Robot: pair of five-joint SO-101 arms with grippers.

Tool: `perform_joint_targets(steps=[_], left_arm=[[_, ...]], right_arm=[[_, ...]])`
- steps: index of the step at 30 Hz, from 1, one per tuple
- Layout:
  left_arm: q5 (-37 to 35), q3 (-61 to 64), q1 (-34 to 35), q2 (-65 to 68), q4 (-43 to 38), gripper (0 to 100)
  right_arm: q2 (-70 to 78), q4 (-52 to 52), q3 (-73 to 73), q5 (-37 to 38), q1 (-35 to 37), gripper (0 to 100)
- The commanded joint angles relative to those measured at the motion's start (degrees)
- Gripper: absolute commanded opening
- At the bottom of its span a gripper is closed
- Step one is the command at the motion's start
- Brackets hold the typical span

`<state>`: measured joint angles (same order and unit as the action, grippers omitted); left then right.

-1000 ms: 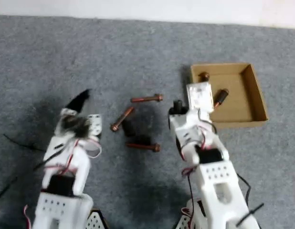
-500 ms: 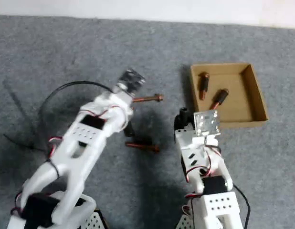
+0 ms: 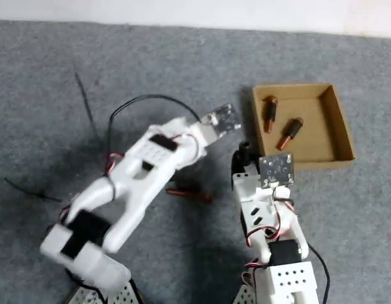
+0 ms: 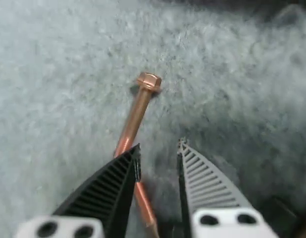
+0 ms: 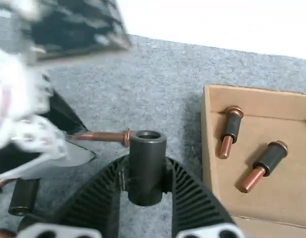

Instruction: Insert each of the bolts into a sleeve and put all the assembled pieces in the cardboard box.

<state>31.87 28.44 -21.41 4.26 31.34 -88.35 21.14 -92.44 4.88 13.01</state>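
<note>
My right gripper point(image 5: 146, 179) is shut on an upright black sleeve point(image 5: 145, 148), held over the carpet just short of the cardboard box point(image 5: 252, 99); in the high view the sleeve point(image 3: 243, 152) is beside the box's point(image 3: 338, 120) near left corner. Two assembled pieces point(image 3: 269, 113) point(image 3: 289, 133) lie in the box. My left gripper point(image 4: 158, 149) hangs open over a copper bolt point(image 4: 138, 111), whose shaft runs past one finger point(image 4: 124, 171). The left arm point(image 3: 157, 161) stretches across the middle of the table.
Another bolt point(image 3: 190, 194) lies on the grey carpet beside the left arm. A spare black sleeve point(image 5: 20, 199) lies near it. A black cable point(image 3: 145, 101) arches over the left arm. The far and left carpet is bare.
The left arm swung from the left side to the middle, above the bolts. The right arm stayed beside the box with the sleeve.
</note>
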Motion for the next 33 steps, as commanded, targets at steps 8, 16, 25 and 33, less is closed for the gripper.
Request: perform_joint_targets(steps=[8, 16, 25, 33], left_arm=[[2.0, -36.0, -0.8, 25.4, 16.7, 12], [2.1, -53.4, 2.5, 40.3, 23.7, 12], [1.5, -65.2, 2.9, 47.7, 32.0, 12], [-7.1, -67.7, 5.1, 47.7, 31.8, 8]], right_arm=[[-1.0, -1.6, 0.8, 0.6, -0.7, 0.3], [-1.1, -1.6, 0.8, 0.7, -0.7, 0.3], [-1.1, -1.6, 0.8, 0.7, -0.7, 0.4], [-1.1, -1.6, 0.8, 0.7, -0.7, 0.4]])
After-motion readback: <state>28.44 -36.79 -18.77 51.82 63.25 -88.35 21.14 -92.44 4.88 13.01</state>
